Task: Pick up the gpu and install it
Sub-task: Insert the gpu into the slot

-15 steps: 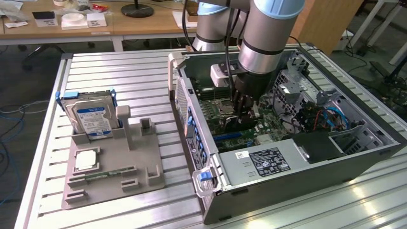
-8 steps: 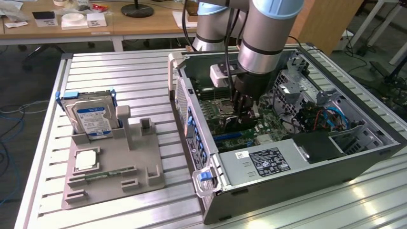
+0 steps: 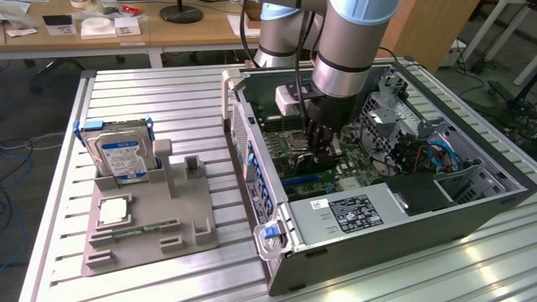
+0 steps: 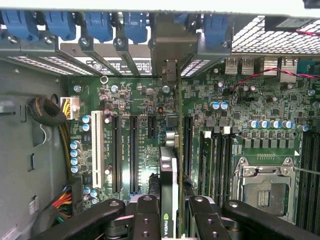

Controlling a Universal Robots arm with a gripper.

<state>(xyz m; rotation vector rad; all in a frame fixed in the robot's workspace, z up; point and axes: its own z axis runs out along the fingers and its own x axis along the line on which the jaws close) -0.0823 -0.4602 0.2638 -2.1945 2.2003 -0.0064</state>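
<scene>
The arm (image 3: 348, 44) is a fat silver-grey tube with pale blue joint caps and a black band around it. A black cable (image 3: 300, 56) runs down its side past a whitish box (image 3: 288, 99) at the wrist. The gripper (image 3: 319, 141) is all black (chunky linked fingers (image 4: 145, 220), each dotted with round pivot screws).

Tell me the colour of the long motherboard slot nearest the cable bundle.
White; the slot shows best in the wrist view.
</scene>
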